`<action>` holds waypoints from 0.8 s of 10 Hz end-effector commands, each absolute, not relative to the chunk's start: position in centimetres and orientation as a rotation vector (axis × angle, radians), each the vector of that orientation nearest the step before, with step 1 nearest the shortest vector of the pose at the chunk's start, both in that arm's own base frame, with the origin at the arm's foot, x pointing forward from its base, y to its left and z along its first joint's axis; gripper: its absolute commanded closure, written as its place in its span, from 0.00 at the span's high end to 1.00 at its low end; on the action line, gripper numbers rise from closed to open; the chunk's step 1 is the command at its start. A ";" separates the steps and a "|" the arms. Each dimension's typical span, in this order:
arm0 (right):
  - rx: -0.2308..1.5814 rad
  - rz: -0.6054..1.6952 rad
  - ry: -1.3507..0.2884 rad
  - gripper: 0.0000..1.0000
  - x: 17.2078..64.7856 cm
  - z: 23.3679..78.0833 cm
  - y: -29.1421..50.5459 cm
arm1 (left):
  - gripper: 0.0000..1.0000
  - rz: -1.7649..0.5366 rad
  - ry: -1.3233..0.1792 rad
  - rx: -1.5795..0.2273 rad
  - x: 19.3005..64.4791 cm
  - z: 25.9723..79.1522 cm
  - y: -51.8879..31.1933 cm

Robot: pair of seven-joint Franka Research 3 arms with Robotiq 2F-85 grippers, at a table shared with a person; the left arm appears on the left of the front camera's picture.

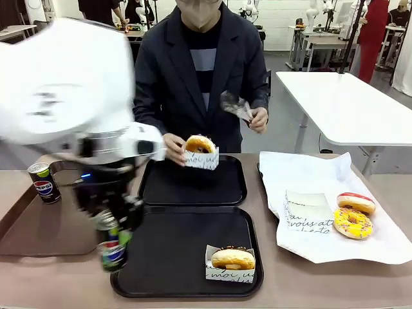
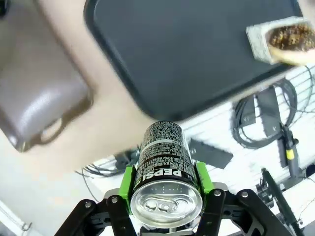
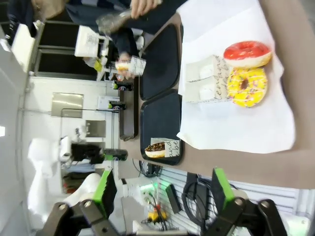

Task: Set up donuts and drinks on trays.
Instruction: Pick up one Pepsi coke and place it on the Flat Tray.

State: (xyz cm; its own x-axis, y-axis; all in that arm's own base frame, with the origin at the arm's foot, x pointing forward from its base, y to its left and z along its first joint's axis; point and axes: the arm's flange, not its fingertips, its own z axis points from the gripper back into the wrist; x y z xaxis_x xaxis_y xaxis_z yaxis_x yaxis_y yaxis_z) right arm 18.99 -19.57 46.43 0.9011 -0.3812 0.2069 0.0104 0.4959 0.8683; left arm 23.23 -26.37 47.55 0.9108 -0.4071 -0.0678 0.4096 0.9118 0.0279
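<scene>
Holding can: left gripper (image 2: 166, 183) has both green pads pressed on the sides of a black Pepsi can (image 2: 165, 157), silver top toward the wrist camera.
Held can, place: at the table's near edge, just beside the left front corner of the near black tray (image 1: 183, 248), between it and the brown tray (image 1: 35, 235). The front view is blurred, but its base is clear of the table.
Right gripper (image 3: 163, 191): fingers spread wide, nothing between them.
Second can (image 1: 44, 183): upright on the far left part of the brown tray.
Near black tray, contents: one chocolate-topped donut (image 1: 232, 259) in a white printed sleeve, at the front right corner.
Far black tray (image 1: 193, 187): bare. A person's hand (image 1: 172, 147) holds a sleeved donut (image 1: 201, 148) over its far edge.
Person's other hand (image 1: 259, 120): raised, holding a shiny item, possibly tongs or crumpled wrap.
White paper (image 1: 309, 170): spread on the table to the right of the trays.
On the paper: two empty sleeves (image 1: 308, 212), a pink donut (image 1: 356, 202) and a yellow sprinkled donut (image 1: 352, 223), the two donuts touching.
</scene>
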 end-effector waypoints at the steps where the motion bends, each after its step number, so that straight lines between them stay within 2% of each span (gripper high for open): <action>1: 1.047 -0.228 -0.419 1.00 19.0 46.4 -19.6 | 0.58 -0.390 -0.019 0.011 19.2 49.4 -22.1; 4: 1.047 -0.228 -0.419 1.00 19.0 46.4 -19.6 | 0.58 -0.345 -0.009 0.010 20.8 48.7 -22.4; 5: 1.047 -0.228 -0.419 1.00 19.0 46.4 -19.6 | 0.58 -0.365 -0.015 0.019 18.9 49.4 -21.6; 8: 1.047 -0.228 -0.419 1.00 19.0 46.4 -19.6 | 0.58 -0.365 -0.015 0.019 18.9 49.4 -21.6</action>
